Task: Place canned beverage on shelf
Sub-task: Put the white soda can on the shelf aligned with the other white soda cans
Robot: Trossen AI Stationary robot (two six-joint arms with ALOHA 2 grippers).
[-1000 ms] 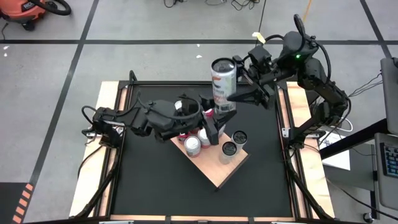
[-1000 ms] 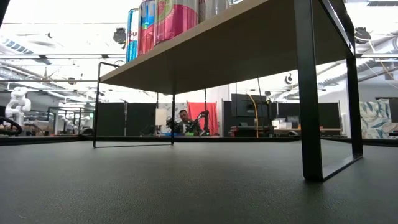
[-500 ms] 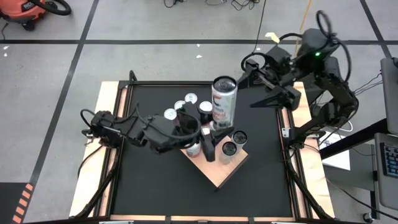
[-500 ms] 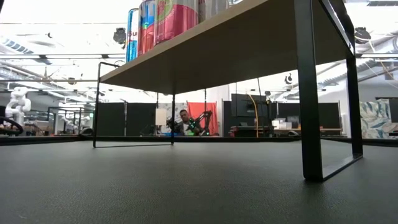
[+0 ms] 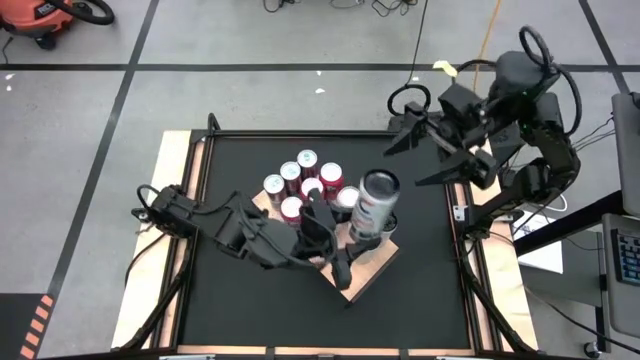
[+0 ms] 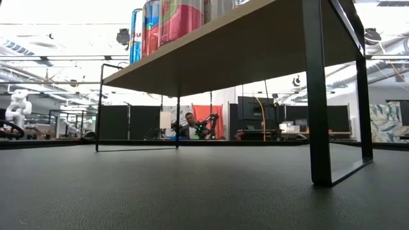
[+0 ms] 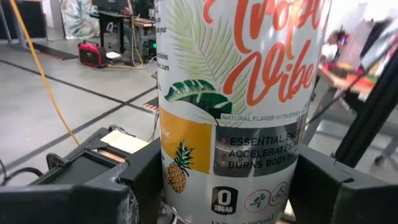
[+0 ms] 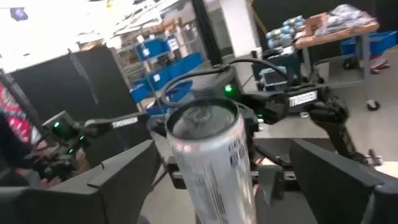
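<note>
The black bench [image 5: 240, 320] carries the shelf [image 5: 362, 282], a pale wooden slab on dark metal legs, set cornerwise near the middle. The left arm reaches across the bench from the left edge onto the slab. Its left hand [image 5: 362, 238] pinches a tall white can [image 5: 373, 205] with a pineapple print, held tilted over the slab's right corner; in the left wrist view the can [image 7: 239, 99] fills the space between the two dark fingers [image 7: 93, 186]. Just under and beside it stand dark-topped cans [image 5: 352, 248], partly hidden by the arm. A cluster of red cans [image 5: 300, 182] crowds the slab's far corner, just beside the held can. The right hand [image 5: 432, 150], fingers spread and holding nothing, hangs well apart over the bench's far right edge.
</note>
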